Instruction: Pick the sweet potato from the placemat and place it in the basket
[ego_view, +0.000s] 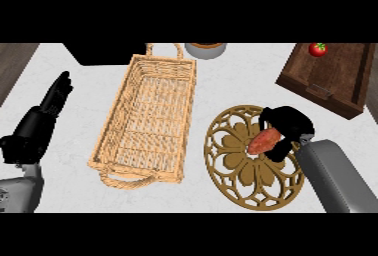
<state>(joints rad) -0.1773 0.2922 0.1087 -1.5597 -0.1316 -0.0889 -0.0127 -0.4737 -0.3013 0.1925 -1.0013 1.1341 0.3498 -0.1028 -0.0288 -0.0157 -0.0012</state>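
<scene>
An orange-red sweet potato (263, 141) lies on the round tan openwork placemat (244, 185) at the right of the counter. My right hand (289, 125) is over it from the right, fingers and thumb curled round its upper end and its lower side. The long woven wicker basket (146, 115) with loop handles stands left of the placemat, holding nothing. At the view's far left my left hand (53, 100) rests with straight fingers pointing up and slightly right.
A dark wooden tray (336, 75) sits at the back right with a red tomato (318, 48) in it. A grey bowl (205, 50) stands to the right of the basket's far handle. A black object (96, 52) lies at the back left.
</scene>
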